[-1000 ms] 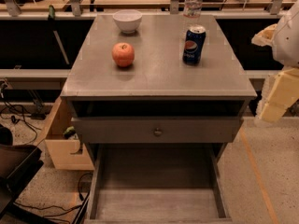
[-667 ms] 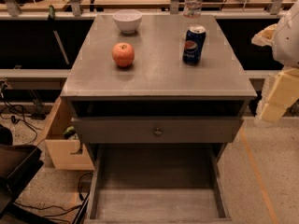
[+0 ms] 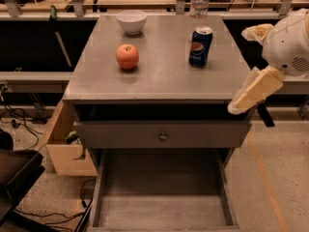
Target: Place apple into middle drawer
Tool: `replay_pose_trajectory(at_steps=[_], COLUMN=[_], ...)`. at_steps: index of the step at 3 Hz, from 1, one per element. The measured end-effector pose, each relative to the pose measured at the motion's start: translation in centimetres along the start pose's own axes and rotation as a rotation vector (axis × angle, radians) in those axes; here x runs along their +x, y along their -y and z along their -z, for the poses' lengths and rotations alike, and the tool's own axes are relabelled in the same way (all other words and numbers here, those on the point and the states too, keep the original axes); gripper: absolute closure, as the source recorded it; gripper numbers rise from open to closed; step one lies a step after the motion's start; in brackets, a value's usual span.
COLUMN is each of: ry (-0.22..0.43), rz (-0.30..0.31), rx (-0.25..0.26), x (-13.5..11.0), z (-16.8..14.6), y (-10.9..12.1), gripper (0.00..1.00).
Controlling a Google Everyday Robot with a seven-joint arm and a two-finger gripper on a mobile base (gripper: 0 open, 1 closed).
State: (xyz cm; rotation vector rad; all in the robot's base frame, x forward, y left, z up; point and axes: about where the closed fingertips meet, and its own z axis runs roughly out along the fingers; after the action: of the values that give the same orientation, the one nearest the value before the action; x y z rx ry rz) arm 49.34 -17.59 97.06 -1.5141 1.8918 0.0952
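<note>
Gripper (image 3: pixel 238 70) at far right, beside the worktop (image 3: pixel 164 76) right front corner; jaws apart, white body cut by the right edge. Middle drawer (image 3: pixel 164 211): front wall cut off by the bottom edge, rear floor in shadow under the knobbed drawer front (image 3: pixel 161 135). Slot (image 3: pixel 154 111) under the worktop too dark to see inside. Water bottle (image 3: pixel 199 4) cap cropped at top, label unreadable. Wooden box (image 3: pixel 60 149) partly hidden behind the drawer front; small greenish item (image 3: pixel 71 137) at it too small to identify. Dark shape (image 3: pixel 14 178) lower left cropped, unidentifiable.

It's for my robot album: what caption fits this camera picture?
Apple sits on the cabinet top, middle drawer open below, gripper at the right edge.
</note>
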Motion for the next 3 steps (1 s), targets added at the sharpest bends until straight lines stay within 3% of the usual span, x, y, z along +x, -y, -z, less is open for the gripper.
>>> replay_pose_trajectory(at_steps=[1, 2, 3], ry=[0.272, 0.521, 0.566], rz=[0.005, -0.06, -0.099], rx=[0.054, 0.134, 0.203], x=[-3.4, -9.5, -10.8], z=[-3.6, -4.8, -4.3], y=[2.8, 6.1, 8.0], gripper=[0.0, 0.0, 0.0])
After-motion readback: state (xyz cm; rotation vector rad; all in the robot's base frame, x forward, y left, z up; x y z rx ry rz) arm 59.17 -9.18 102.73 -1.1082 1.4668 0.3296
